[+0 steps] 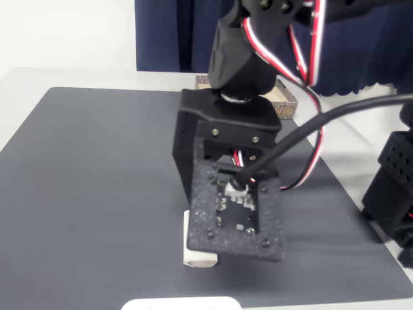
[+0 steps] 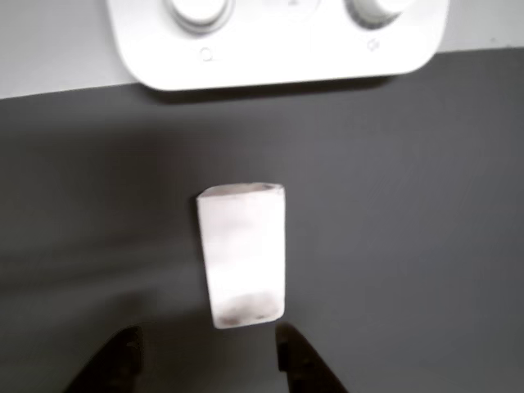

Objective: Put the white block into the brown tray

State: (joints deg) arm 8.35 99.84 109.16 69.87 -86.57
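One white block (image 2: 241,254) lies flat on the dark mat (image 2: 409,246), its long axis running away from the wrist camera, and it has not been lifted. In the wrist view the gripper (image 2: 209,360) sits just short of the block's near end with its jaws apart, one dark fingertip (image 2: 123,352) to each side of that end and neither touching it. The gap between them looks only a little wider than the block, which leaves small margin for error.

That narrow margin is the main risk. If the arm descends slightly off centre, one finger could land on top of the block or nudge it sideways instead of straddling it. A grip taken only at the near end (rather than further along its length) could let the block pivot and slip once it is raised.

Beyond the block, at the mat's edge, rests a wide flat white object with round buttons (image 2: 278,41); a push forward could slide the block toward it.

In the fixed view the block (image 1: 197,248) peeks out beneath the arm's wrist assembly, near the front edge of the mat. The brown tray (image 1: 284,103) stands at the far side, mostly hidden behind the arm, well apart from the block. The carry is therefore long, and a weak hold could drop the block on the way.
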